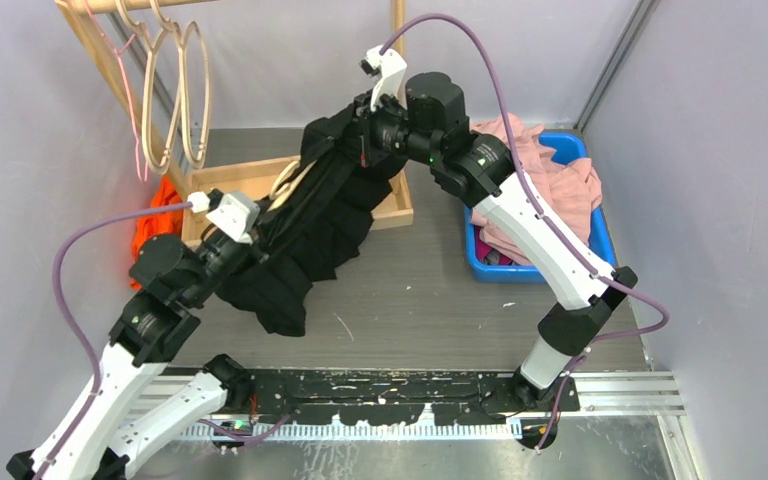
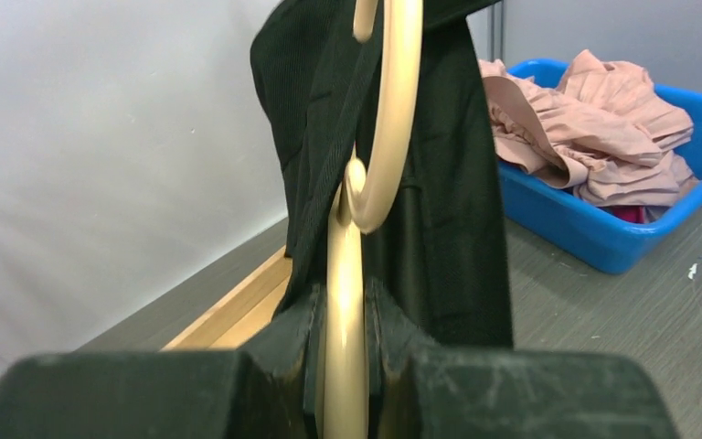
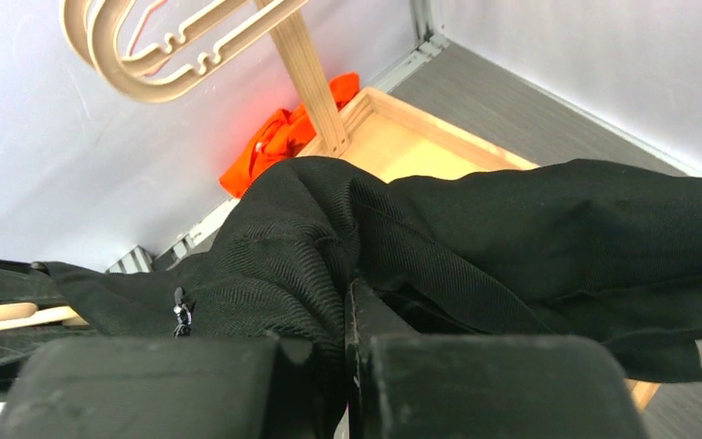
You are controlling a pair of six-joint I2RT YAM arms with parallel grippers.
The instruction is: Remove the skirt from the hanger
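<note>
A black skirt [image 1: 325,225] hangs stretched between my two grippers above the table. My left gripper [image 1: 250,240] is shut on the pale wooden hanger [image 2: 347,302], whose hook curls up in the left wrist view, with the skirt [image 2: 448,210] draped over it. My right gripper [image 1: 365,135] is shut on the top edge of the skirt [image 3: 320,238] and holds it up at the far side. A small zipper pull [image 3: 181,313] shows on the cloth. Most of the hanger is hidden under the skirt in the top view.
A wooden rack with several empty hangers [image 1: 175,90] stands at the back left. A shallow wooden tray [image 1: 260,180] lies under the skirt. An orange cloth [image 1: 155,220] lies left of it. A blue bin [image 1: 585,245] of pink clothes [image 1: 550,175] sits at the right.
</note>
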